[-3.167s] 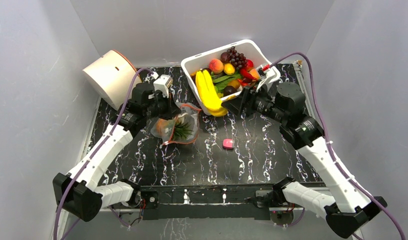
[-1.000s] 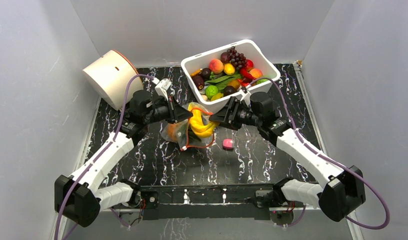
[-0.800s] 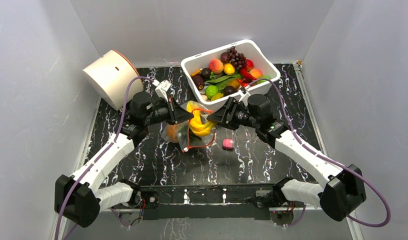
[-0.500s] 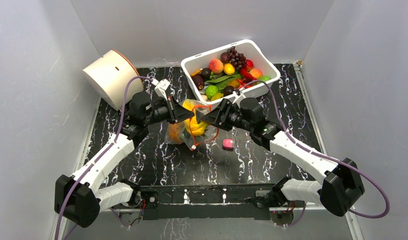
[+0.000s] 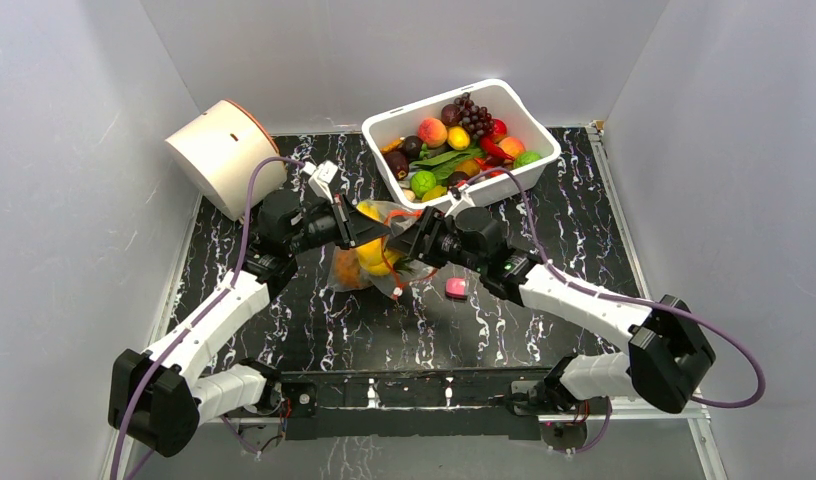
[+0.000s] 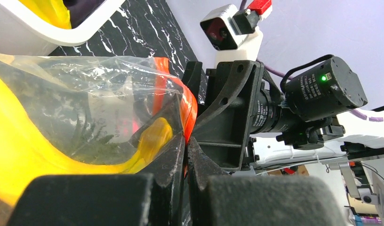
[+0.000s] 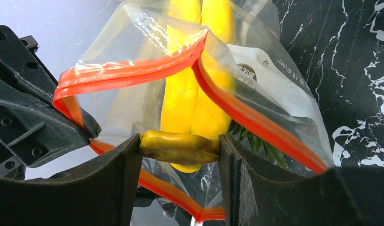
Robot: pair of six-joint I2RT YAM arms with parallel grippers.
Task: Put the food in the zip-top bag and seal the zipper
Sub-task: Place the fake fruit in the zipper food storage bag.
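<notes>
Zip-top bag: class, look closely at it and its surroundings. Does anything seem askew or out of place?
Yes. The zipper gapes open and twisted, one end pinched in the left gripper. The banana bunch, gripped by the right gripper, hangs inside the zip-top bag. A pink block lies alone beside it.

Robotics laboratory test cell. Evidence: plain grey panel walls [image 5: 404, 50] enclose a black marble-patterned tabletop [image 5: 314, 320] on three sides. The left arm [image 5: 209, 320] and right arm [image 5: 584, 300] are bolted to a frame at its near edge. A white bin [image 5: 384, 135] holds toy produce [image 5: 434, 132].
</notes>
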